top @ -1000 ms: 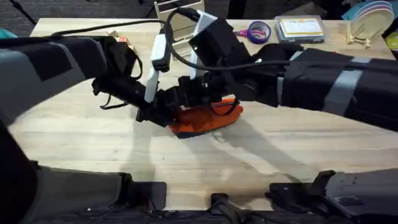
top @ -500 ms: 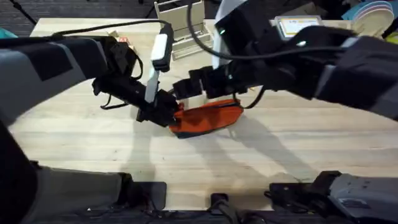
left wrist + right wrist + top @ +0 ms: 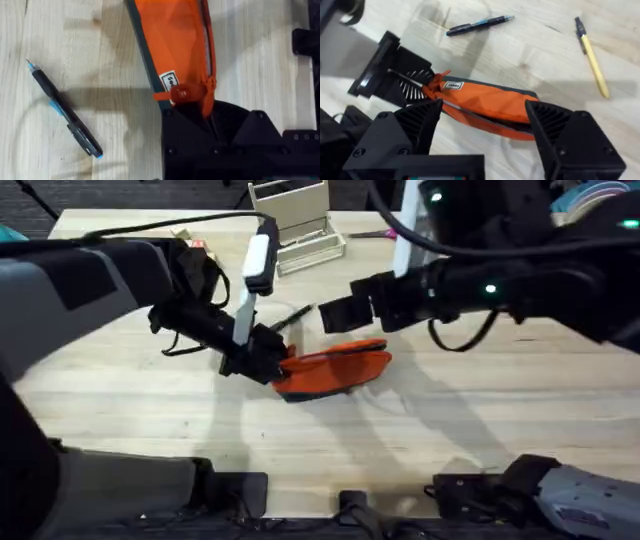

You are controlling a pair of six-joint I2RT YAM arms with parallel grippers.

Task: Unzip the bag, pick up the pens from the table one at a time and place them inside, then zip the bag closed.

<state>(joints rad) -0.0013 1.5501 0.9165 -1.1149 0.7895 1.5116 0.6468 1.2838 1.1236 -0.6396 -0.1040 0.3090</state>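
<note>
The orange bag (image 3: 335, 368) lies flat on the wooden counter (image 3: 480, 420), near its middle, with its zipper line running along the top. At the bag's one end, where a small white label and the orange zipper pull sit, the left gripper (image 3: 272, 363) is clamped onto the fabric; in the left wrist view its black fingers (image 3: 215, 127) close over that end of the bag (image 3: 175, 35).

The right gripper (image 3: 335, 310) hangs above the bag on the far side, apart from it, holding nothing. Its two black fingers (image 3: 570, 135) stand wide apart in the right wrist view, with the bag (image 3: 490, 102) seen between them below.

Just beyond the bag's gripped end lies the black pen (image 3: 292, 315), with blue accents and a blue tip, resting on the counter (image 3: 60, 75) clear of the bag. From the left wrist it shows as a dark pen (image 3: 65, 112) beside the bag's long edge. The yellow pen (image 3: 592, 57) with a dark tip lies on the counter farther out from the bag than the black pen (image 3: 477, 25), the two well apart.
</note>
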